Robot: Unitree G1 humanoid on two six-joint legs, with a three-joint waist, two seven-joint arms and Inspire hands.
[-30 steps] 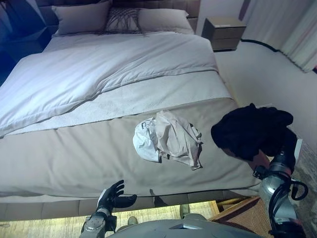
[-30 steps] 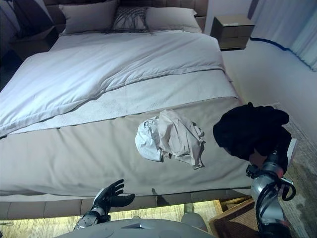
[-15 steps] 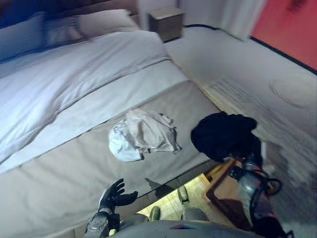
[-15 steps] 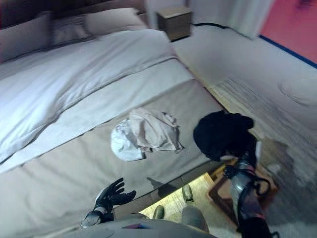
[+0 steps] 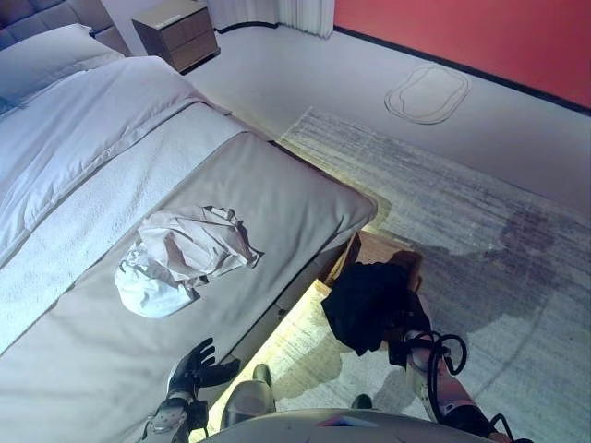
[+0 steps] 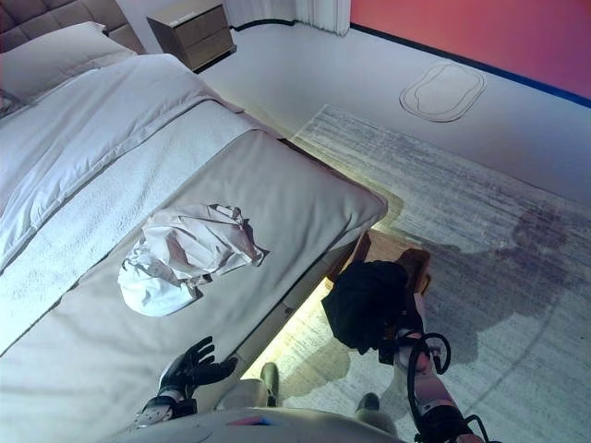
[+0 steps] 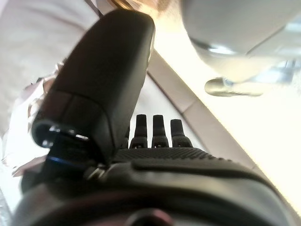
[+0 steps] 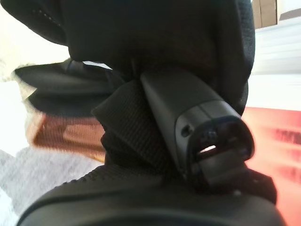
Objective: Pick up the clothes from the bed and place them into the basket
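A black garment [image 5: 367, 305] hangs bunched from my right hand [image 8: 188, 117], whose thumb presses into the cloth. It is off the bed, beside the bed's foot corner, over the near side of a brown basket [image 5: 386, 251] on the floor. A crumpled pile of white and beige clothes [image 5: 183, 256] lies on the grey bed cover [image 5: 286, 185]. My left hand [image 5: 194, 365] hovers low at the bed's near edge, fingers [image 7: 155, 132] straight and spread, holding nothing.
The basket stands on a grey rug [image 5: 489, 231] tight against the bed's corner. A wooden nightstand [image 5: 175, 32] and a pillow [image 5: 46, 55] are at the far end. A red wall runs along the back right.
The camera has swung to the right. My right hand has carried the black garment off the bed and down over the basket. The left hand and the pale pile have not moved.
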